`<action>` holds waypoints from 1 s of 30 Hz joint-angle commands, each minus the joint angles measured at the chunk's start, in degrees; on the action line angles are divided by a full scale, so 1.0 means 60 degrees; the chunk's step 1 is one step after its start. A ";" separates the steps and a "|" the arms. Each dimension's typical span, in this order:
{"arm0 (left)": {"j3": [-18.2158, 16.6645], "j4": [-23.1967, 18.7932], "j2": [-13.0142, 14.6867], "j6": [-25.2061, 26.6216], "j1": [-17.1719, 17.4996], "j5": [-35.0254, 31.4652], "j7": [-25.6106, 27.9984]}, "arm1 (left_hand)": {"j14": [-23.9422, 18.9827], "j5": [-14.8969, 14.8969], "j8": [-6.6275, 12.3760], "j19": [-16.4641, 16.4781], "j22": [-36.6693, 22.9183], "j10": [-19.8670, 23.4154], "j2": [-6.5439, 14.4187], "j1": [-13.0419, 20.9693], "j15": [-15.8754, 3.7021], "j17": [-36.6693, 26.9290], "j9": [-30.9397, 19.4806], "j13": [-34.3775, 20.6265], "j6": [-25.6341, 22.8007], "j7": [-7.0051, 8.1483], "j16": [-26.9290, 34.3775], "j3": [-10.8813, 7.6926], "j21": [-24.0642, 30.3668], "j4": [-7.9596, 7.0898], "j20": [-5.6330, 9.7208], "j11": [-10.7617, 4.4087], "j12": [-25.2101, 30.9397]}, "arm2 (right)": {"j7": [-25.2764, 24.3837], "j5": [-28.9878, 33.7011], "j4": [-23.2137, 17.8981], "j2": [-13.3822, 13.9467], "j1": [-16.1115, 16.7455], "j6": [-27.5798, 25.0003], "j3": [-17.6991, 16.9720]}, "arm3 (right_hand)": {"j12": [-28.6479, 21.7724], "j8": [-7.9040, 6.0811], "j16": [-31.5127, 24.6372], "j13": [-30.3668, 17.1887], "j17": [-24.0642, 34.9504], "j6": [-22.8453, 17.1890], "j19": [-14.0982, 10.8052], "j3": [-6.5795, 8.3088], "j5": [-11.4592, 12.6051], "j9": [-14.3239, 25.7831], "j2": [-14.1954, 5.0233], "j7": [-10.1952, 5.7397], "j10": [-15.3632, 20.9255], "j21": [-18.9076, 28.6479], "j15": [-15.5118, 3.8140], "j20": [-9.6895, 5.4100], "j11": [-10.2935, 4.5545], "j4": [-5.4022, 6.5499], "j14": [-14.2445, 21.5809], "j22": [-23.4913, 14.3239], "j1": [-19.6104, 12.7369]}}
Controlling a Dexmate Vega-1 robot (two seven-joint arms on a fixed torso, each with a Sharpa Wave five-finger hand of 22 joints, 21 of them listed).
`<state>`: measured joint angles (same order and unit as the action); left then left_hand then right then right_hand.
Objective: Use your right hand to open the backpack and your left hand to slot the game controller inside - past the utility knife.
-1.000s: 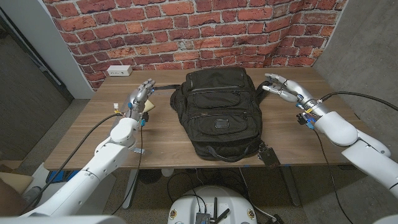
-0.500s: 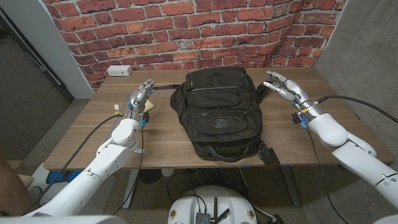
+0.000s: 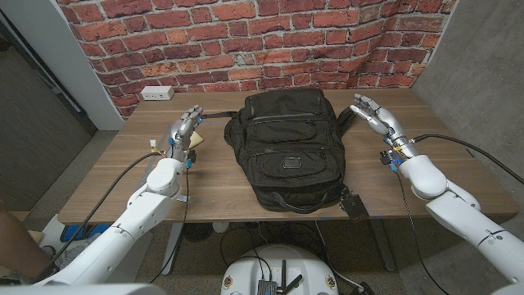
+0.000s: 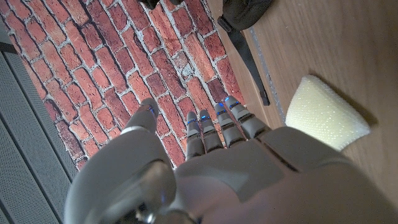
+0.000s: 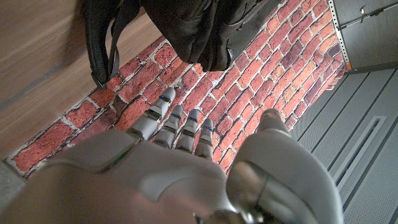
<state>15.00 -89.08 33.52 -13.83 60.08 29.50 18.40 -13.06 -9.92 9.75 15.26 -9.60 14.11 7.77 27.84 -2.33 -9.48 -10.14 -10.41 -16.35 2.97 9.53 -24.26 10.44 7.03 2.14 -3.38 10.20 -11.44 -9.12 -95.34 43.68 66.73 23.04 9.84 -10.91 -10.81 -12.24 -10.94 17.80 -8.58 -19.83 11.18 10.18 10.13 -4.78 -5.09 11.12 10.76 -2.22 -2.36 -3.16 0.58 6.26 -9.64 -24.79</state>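
A black backpack (image 3: pixel 285 147) lies shut in the middle of the table; it also shows in the right wrist view (image 5: pixel 211 25). My right hand (image 3: pixel 375 114) hovers just right of the backpack's far corner, fingers spread and holding nothing, beside a shoulder strap (image 5: pixel 102 43). My left hand (image 3: pixel 185 129) hangs left of the bag with straight fingers, nothing in it. A pale cream wedge-shaped object (image 4: pixel 323 115) lies on the table right beside that hand (image 4: pixel 211 162). I cannot make out a game controller or a utility knife.
A white power strip (image 3: pixel 156 93) sits at the table's far left edge under the brick wall. A black strap (image 3: pixel 214 115) runs from the backpack toward my left hand. A dark tag (image 3: pixel 355 203) lies off the bag's near right corner.
My right arm has swung in toward the backpack, and its hand has shifted slightly toward the far side. The left arm and the backpack have not moved.
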 commanded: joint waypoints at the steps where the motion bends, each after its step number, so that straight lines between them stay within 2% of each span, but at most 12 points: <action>1: 0.0067 0.0270 0.0002 -0.0232 -0.0059 -0.0155 -0.0218 | 0.0077 0.0000 0.0056 -0.0066 -0.0027 -0.0028 0.0017 -0.0071 -0.0310 -0.0014 -0.0003 0.0011 0.0053 0.0036 0.0047 -0.0058 0.0002 -0.0002 0.0776 -0.0006 0.0085 | 0.0136 -0.1167 0.0745 -0.0580 -0.0251 0.0480 0.0313 | 0.0023 0.0037 0.0064 0.0014 0.0001 -0.0006 0.0128 -0.0006 0.0019 0.0009 0.0002 0.0080 -0.0089 -0.0044 -0.0021 0.0008 0.0027 0.0095 -0.0135 0.0012 0.0185; 9: 0.0114 0.0172 -0.0152 -0.0085 -0.0078 -0.0204 0.0086 | 0.0083 0.0001 0.0064 -0.0099 -0.0025 -0.0047 0.0003 -0.0095 -0.0312 -0.0008 -0.0001 0.0013 0.0064 0.0059 0.0051 -0.0063 0.0001 0.0031 0.0772 -0.0016 0.0088 | 0.0543 -0.1931 0.0956 -0.0702 -0.0423 0.0438 0.0462 | 0.0087 0.0110 0.0144 0.0030 -0.0098 0.0289 0.0631 -0.0108 0.0043 0.0003 0.0053 0.0052 -0.0349 -0.0156 0.0129 0.0092 -0.0072 0.0132 -0.0362 0.0012 0.0481; 12: 0.0160 0.0214 -0.0251 -0.0034 -0.0137 -0.0258 0.0226 | 0.0082 0.0001 0.0067 -0.0109 -0.0024 -0.0048 0.0000 -0.0104 -0.0308 -0.0006 0.0000 0.0013 0.0065 0.0059 0.0053 -0.0065 0.0001 0.0040 0.0770 -0.0010 0.0091 | 0.0831 -0.2339 0.1151 -0.0793 -0.0559 0.0472 0.0534 | 0.0102 0.0131 0.0181 0.0038 -0.0140 0.0449 0.0948 -0.0159 0.0056 0.0001 0.0042 0.0053 -0.0474 -0.0190 0.0247 0.0105 -0.0051 0.0180 -0.0524 0.0009 0.0667; 14: 0.0197 0.0277 -0.0320 -0.0065 -0.0185 -0.0276 0.0248 | 0.0084 0.0001 0.0069 -0.0120 -0.0024 -0.0039 -0.0001 -0.0109 -0.0308 -0.0006 0.0000 0.0014 0.0065 0.0061 0.0053 -0.0067 0.0000 0.0045 0.0766 -0.0011 0.0096 | 0.0963 -0.2590 0.1306 -0.0897 -0.0655 0.0513 0.0573 | 0.0101 0.0141 0.0198 0.0046 -0.0176 0.0584 0.1133 -0.0222 0.0061 0.0000 0.0056 0.0155 -0.0553 -0.0172 0.0343 0.0140 0.0016 0.0227 -0.0654 0.0006 0.0848; 16: 0.0227 0.0323 -0.0384 -0.0102 -0.0213 -0.0290 0.0273 | 0.0086 0.0002 0.0072 -0.0124 -0.0024 -0.0036 -0.0002 -0.0119 -0.0310 -0.0005 0.0001 0.0014 0.0066 0.0067 0.0054 -0.0069 0.0002 0.0052 0.0763 -0.0021 0.0100 | 0.1091 -0.2740 0.1536 -0.1007 -0.0780 0.0650 0.0626 | 0.0103 0.0150 0.0200 0.0049 -0.0189 0.0668 0.1225 -0.0252 0.0065 -0.0001 0.0056 0.0269 -0.0595 -0.0170 0.0356 0.0157 0.0041 0.0255 -0.0708 0.0005 0.0941; 21: 0.0294 0.0351 -0.0435 0.0003 -0.0256 -0.0309 0.0329 | 0.0076 0.0002 0.0079 -0.0126 -0.0023 -0.0032 0.0004 -0.0145 -0.0303 -0.0004 0.0002 0.0014 0.0067 0.0075 0.0062 -0.0077 0.0011 0.0063 0.0761 -0.0016 0.0107 | 0.1413 -0.3371 0.2283 -0.1556 -0.1110 0.1202 0.0693 | 0.0092 0.0137 0.0195 0.0055 -0.0207 0.0740 0.1359 -0.0298 0.0076 -0.0003 0.0023 0.0310 -0.0626 -0.0160 0.0389 0.0155 0.0111 0.0326 -0.0783 0.0003 0.1120; 30: 0.0445 0.0548 -0.0553 0.0068 -0.0450 -0.0458 0.0429 | 0.0113 0.0004 0.0082 -0.0158 -0.0023 -0.0090 0.0018 -0.0210 -0.0266 -0.0009 0.0003 0.0015 0.0077 0.0050 0.0055 -0.0083 0.0012 0.0063 0.0764 0.0020 0.0093 | 0.1825 -0.4109 0.2521 -0.1613 -0.1268 0.0961 0.0720 | 0.0094 0.0160 0.0201 0.0070 -0.0246 0.1020 0.1693 -0.0406 0.0111 -0.0011 -0.0072 0.0471 -0.0730 -0.0141 0.0389 0.0074 0.0152 0.0511 -0.1021 -0.0001 0.1558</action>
<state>16.69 -86.74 30.94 -14.29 58.47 27.69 20.11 -12.56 -9.92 9.97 14.72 -9.61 14.10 7.98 27.14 -2.27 -9.33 -10.14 -10.12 -16.05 3.27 9.52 -24.60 10.44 7.37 2.22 -3.37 10.65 -3.79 -27.94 -83.94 35.93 61.14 28.42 13.57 -10.37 -9.94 -11.20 -10.39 16.21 -3.12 -10.21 8.65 10.59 10.14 -5.15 -2.32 7.23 9.87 0.01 -1.75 -2.35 3.10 0.54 -9.59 -16.11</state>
